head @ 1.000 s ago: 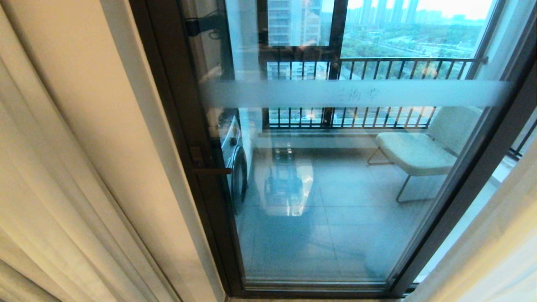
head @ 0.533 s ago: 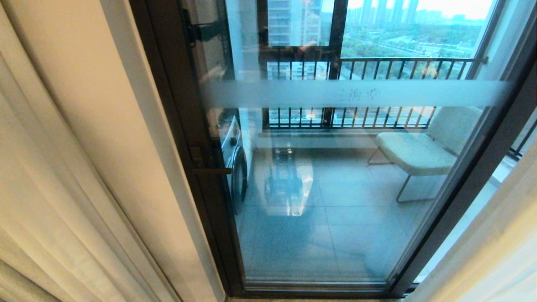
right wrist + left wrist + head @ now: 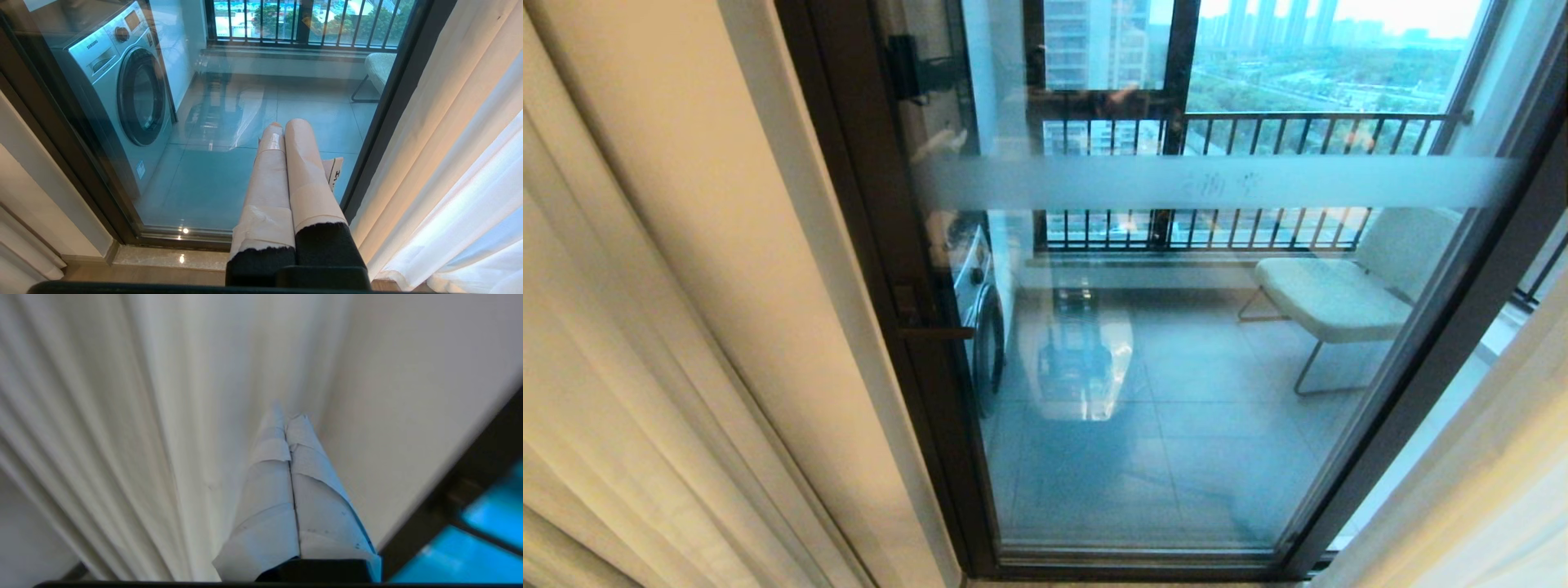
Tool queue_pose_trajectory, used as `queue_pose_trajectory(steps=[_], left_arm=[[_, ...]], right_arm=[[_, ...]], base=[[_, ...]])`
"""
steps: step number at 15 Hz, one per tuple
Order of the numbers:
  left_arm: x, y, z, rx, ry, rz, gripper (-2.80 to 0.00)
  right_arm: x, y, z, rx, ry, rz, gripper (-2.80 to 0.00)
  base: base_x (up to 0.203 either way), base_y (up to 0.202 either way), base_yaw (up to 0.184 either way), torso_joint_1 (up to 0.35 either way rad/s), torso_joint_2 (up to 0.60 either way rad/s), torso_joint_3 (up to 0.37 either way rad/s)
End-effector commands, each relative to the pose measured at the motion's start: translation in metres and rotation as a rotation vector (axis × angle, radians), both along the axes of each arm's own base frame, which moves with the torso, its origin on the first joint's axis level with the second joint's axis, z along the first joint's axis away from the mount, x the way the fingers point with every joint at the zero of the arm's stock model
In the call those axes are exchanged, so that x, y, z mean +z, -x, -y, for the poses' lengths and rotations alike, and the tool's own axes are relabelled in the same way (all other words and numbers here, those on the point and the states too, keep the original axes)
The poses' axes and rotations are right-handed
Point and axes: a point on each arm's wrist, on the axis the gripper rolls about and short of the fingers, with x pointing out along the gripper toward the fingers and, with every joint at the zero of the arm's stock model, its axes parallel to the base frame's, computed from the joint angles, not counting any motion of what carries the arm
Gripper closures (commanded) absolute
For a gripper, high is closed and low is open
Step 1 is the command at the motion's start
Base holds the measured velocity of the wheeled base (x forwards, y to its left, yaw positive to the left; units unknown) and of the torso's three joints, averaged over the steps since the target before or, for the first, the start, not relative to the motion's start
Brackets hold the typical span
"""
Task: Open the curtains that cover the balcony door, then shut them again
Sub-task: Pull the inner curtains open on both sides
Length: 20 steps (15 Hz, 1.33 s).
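The balcony door (image 3: 1176,367) stands uncovered, its frosted band (image 3: 1217,181) crossing the clear pane. The curtains are drawn to both sides: beige pleated drapes hang at the left (image 3: 645,327) and at the right edge (image 3: 1486,490). In the left wrist view my left gripper (image 3: 287,416) is shut, its taped fingers pressed together with no fabric showing between them, pointing at the left drape (image 3: 122,416) beside the dark door frame (image 3: 470,490). My right gripper (image 3: 284,124) is shut and empty, aimed low at the glass (image 3: 229,163), with a drape (image 3: 441,143) and a white sheer (image 3: 490,204) beside it.
Behind the glass are a washing machine (image 3: 122,90), a pale chair (image 3: 1347,286) and a dark barred railing (image 3: 1258,131). A door handle (image 3: 931,331) sticks out from the left frame. A marble sill (image 3: 163,255) runs under the door.
The head view stays almost the same: only a dark reflection at the pane's upper left shifts a little. Curtains and door have not moved.
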Motion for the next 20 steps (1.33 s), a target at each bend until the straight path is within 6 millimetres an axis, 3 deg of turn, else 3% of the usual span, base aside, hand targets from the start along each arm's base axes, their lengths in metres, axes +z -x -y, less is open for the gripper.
queue_pose_trajectory(steps=[1, 6, 10, 14, 20], left_arm=[[-0.009, 0.009, 0.016, -0.07, -0.001, 0.003, 0.0], [-0.034, 0.014, 0.05, -0.308, 0.012, -0.039, 0.0], [-0.072, 0.044, 0.062, -0.355, 0.001, -0.081, 0.0], [-0.117, 0.076, 0.078, -0.527, -0.003, -0.103, 0.0], [-0.171, 0.117, 0.081, -0.544, -0.022, -0.058, 0.0]], right_arm=[[0.0, 0.0, 0.0, 0.001, 0.001, 0.0, 0.0], [0.0, 0.0, 0.0, 0.001, 0.001, 0.0, 0.0], [0.0, 0.0, 0.0, 0.001, 0.001, 0.0, 0.0], [0.0, 0.0, 0.0, 0.001, 0.001, 0.0, 0.0], [0.0, 0.0, 0.0, 0.001, 0.001, 0.0, 0.0]], base=[[0.0, 0.0, 0.0, 0.0, 0.0, 0.0], [0.0, 0.0, 0.0, 0.0, 0.0, 0.0], [0.0, 0.0, 0.0, 0.0, 0.0, 0.0], [0.0, 0.0, 0.0, 0.0, 0.0, 0.0], [0.0, 0.0, 0.0, 0.0, 0.0, 0.0]])
